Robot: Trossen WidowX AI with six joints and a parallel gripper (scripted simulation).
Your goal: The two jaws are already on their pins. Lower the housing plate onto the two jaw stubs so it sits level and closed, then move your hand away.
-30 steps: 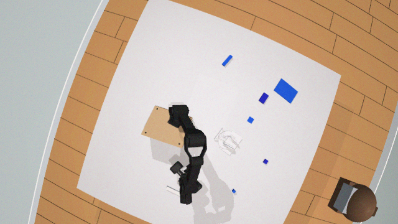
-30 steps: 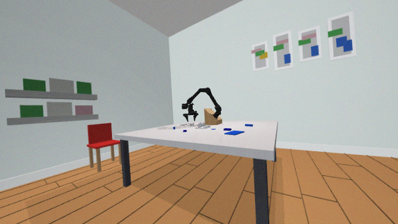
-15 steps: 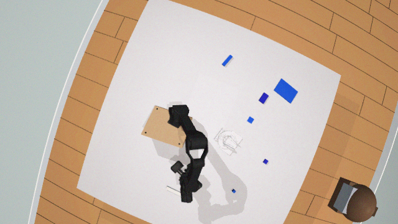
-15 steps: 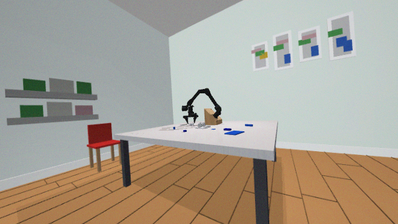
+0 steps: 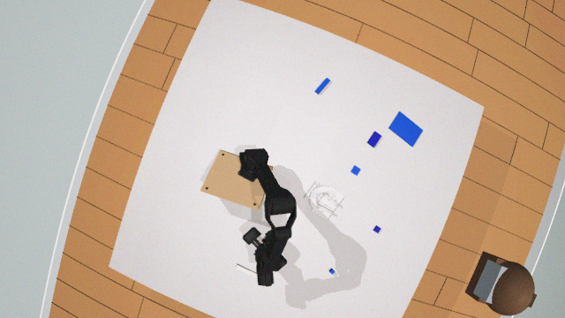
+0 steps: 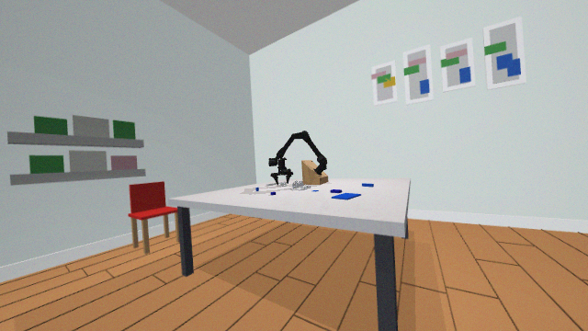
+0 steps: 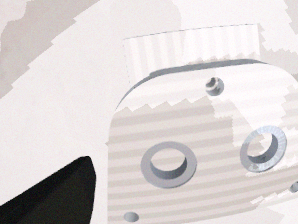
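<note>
your table (image 5: pixel 282 66) (image 6: pixel 294 207) carries the arm (image 5: pixel 280 203) (image 6: pixel 300 134), whose claw (image 5: pixel 266 276) (image 6: pixel 281 176) hangs spread with nothing pinched. the pale housing plate (image 7: pixel 170 120) lies below it, apart from the pale jaw assembly (image 5: pixel 326 199) (image 6: pixel 300 185). descend off-centre and a finger (image 7: pixel 60 192) could land on the plate's edge; grip it skewed and it may tilt, missing the stubs later.

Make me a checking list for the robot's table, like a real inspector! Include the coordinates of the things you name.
Surface: white tabletop (image 5: pixel 247 79) (image 6: pixel 294 202), with shadows across it.
Job's things: white plate (image 7: pixel 165 125) with two ringed holes, under the gripper; I can't tell if it's the housing plate. A white part with thin outlines (image 5: pixel 337 195) sits elsewhere.
Clutter: blue pieces, scattered; biggest is a flat blue rectangle (image 5: pixel 405 129) (image 6: pixel 346 196).
Gripper (image 6: pixel 281 182): open, holding nothing.
Cables: nothing seen.
Surroundings: red chair (image 6: pixel 147 199), wall shelves (image 6: pixel 75 139), four pictures.
</note>
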